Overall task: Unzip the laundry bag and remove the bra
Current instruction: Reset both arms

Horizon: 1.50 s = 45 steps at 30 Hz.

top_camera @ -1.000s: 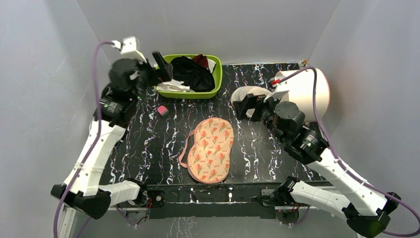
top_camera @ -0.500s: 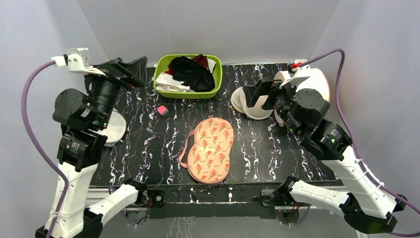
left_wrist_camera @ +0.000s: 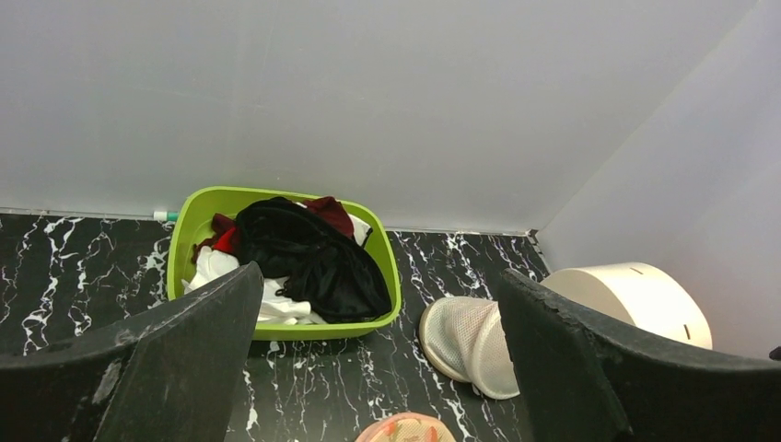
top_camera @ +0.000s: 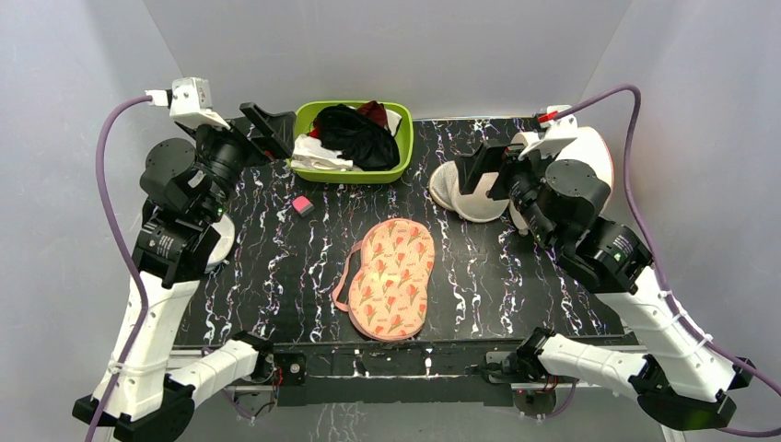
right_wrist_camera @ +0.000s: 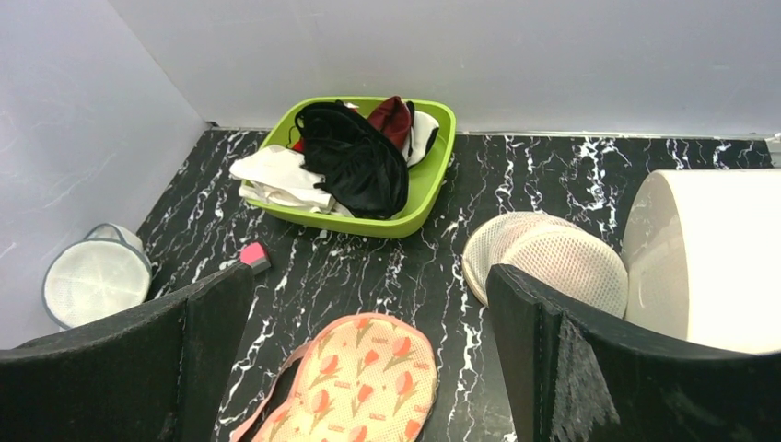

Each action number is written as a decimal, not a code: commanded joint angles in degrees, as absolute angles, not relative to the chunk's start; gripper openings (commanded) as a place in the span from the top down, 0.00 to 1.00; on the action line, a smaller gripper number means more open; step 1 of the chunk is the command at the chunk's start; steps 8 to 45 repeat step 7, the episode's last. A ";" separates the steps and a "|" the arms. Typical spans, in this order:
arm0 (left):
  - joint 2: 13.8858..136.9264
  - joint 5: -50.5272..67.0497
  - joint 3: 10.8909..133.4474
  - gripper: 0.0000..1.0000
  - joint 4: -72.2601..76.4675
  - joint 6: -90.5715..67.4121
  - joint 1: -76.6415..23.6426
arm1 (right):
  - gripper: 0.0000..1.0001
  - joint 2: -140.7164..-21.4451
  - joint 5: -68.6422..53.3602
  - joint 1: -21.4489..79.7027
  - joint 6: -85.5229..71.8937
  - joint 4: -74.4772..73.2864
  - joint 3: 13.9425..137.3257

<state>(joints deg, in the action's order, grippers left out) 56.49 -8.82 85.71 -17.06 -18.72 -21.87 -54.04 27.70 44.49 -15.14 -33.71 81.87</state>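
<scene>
The laundry bag [top_camera: 393, 278] lies nearward of the green basin [top_camera: 350, 174], its long axis near-to-far, far end leaning right. The left claw [left_wrist_camera: 379, 281] and right claw [right_wrist_camera: 370, 276] are spread, empty.

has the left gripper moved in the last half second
Yes. In the top view the left gripper has swung back toward the green basket, closing most of the gap it had to the basket's left rim half a second ago.

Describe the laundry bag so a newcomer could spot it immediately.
Start at the black marbled table; the laundry bag lies flat near its middle, toward the near edge. It is peanut-shaped peach fabric with a floral print and pink edging, unlike the round white mesh domes farther back.
</scene>
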 commanded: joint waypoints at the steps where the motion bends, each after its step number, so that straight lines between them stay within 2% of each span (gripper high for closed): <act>1: 55.90 -9.09 86.63 0.02 -16.81 -19.48 -21.80 | 0.02 -53.74 29.42 44.24 -16.08 -34.08 83.38; 5: 56.05 -8.05 85.95 0.02 -16.39 -20.17 -21.80 | 0.02 -50.32 28.51 44.27 -14.01 -30.15 78.34; 45: 55.63 -8.03 84.47 0.01 -15.39 -20.74 -21.81 | 0.02 -50.04 27.98 44.28 -13.71 -31.24 79.56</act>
